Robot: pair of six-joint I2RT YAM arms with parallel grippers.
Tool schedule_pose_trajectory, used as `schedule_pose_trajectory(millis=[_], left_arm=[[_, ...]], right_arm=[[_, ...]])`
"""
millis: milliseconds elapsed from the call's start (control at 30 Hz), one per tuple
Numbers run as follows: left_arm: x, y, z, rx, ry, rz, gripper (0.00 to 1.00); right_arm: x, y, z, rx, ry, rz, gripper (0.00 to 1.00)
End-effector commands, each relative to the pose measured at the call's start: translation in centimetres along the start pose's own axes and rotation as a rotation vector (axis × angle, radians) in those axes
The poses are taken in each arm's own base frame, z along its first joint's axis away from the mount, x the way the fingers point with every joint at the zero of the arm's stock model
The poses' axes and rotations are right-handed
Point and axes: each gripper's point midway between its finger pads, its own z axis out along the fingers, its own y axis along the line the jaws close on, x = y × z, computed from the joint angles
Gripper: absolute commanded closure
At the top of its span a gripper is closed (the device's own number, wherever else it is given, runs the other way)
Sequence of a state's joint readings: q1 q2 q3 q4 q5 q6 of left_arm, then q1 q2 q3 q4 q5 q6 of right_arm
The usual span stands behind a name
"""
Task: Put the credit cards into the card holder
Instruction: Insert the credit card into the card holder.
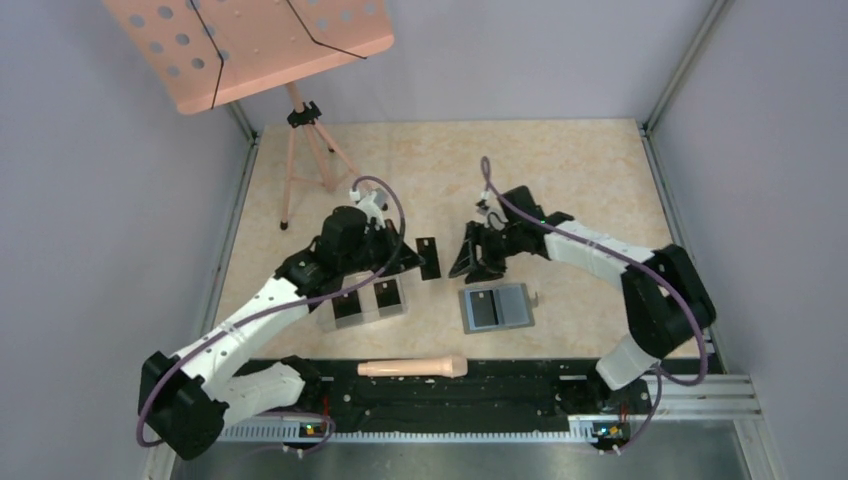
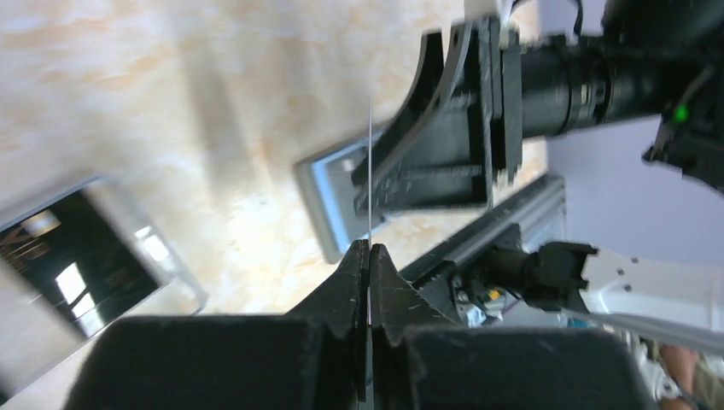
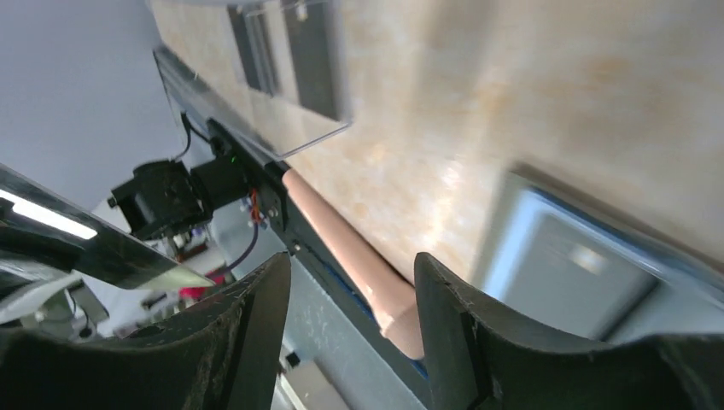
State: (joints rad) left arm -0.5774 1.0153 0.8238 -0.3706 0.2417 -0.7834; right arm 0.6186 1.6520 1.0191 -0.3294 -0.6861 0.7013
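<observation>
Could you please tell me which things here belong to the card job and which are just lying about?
Job: credit card in the left hand; more cards in the clear box; open card holder.
Lying about: peach stick; pink perforated stand.

Bright even light, top view sharp, wrist views smeared, glare on clear box (image 2: 152, 249)

Card holder (image 3: 580, 273) blurred, cut by right edge, clear box (image 2: 158, 252) smeared, cropped at left
</observation>
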Motion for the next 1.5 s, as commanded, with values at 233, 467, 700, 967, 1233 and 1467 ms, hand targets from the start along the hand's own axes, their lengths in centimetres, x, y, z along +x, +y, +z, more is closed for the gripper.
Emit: schedule_pose_trajectory(millis=[233,467,700,967,1233,1467], left_arm=[[2.8,-10.0,5.7,0.361,0.072,0.106,1.0],[6.1,-10.9,9.5,0.371,0.15,0.074,1.0],[9.4,-9.7,11.9,0.343,0.26,0.032,1.0],[10.5,-4.3,12.0,0.134,0.238,0.027,1.0],[10.7,-0.9,11.2,0.016,0.232,0.031,1.0],[10.4,0.3,11.2,0.01,0.225,0.038,1.0]], right_arm=[[-0.4,-13.8,-12.5,0.299,-0.254,0.187,0.36],[1.8,-16.5,-10.8,0.298,-0.188,0.269,0.34],[3.7,-15.5,-8.7,0.226,-0.125,0.288,0.36],[5.1,-13.8,-6.4,0.196,-0.091,0.278,0.38],[5.6,-13.7,-5.8,0.177,-0.089,0.287,0.4],[5.7,-13.6,-5.7,0.171,-0.085,0.285,0.4]])
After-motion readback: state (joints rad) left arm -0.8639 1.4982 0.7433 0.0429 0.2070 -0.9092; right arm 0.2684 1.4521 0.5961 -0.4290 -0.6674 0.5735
